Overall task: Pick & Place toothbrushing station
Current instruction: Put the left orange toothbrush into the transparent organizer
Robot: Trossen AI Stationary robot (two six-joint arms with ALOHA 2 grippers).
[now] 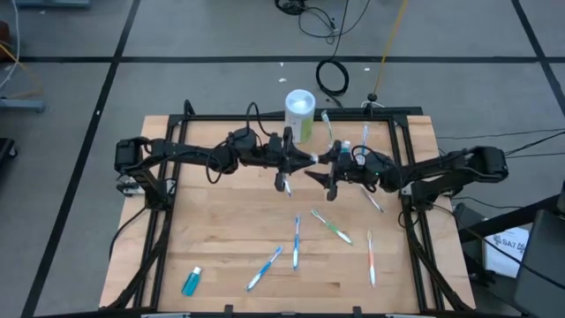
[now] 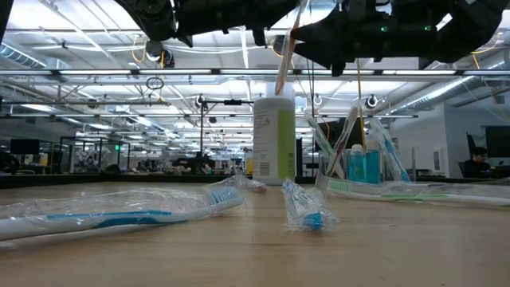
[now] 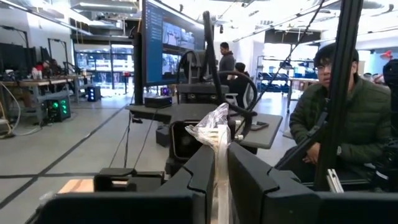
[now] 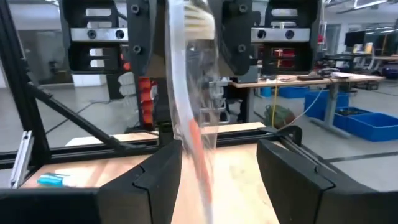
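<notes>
Both arms meet above the middle of the desk (image 1: 221,247), toward its far half. The left pincer (image 3: 222,180) is pressed onto a wrapped orange-handled toothbrush (image 3: 217,140), holding it raised in the air with the bristle end poking past its fingers. The right pincer (image 4: 208,168) faces it with its fingers spread on either side of the same toothbrush, not closed on it. At the far edge stands a clear cup (image 1: 346,148) already holding some brushes and a teal tube, beside a tall white-and-green bottle (image 1: 299,113). Other wrapped toothbrushes lie flat on the near half: two blue ones (image 1: 296,240), a green one (image 1: 332,227), an orange one (image 1: 371,258), and a teal tube (image 1: 192,281) near the front left corner.
</notes>
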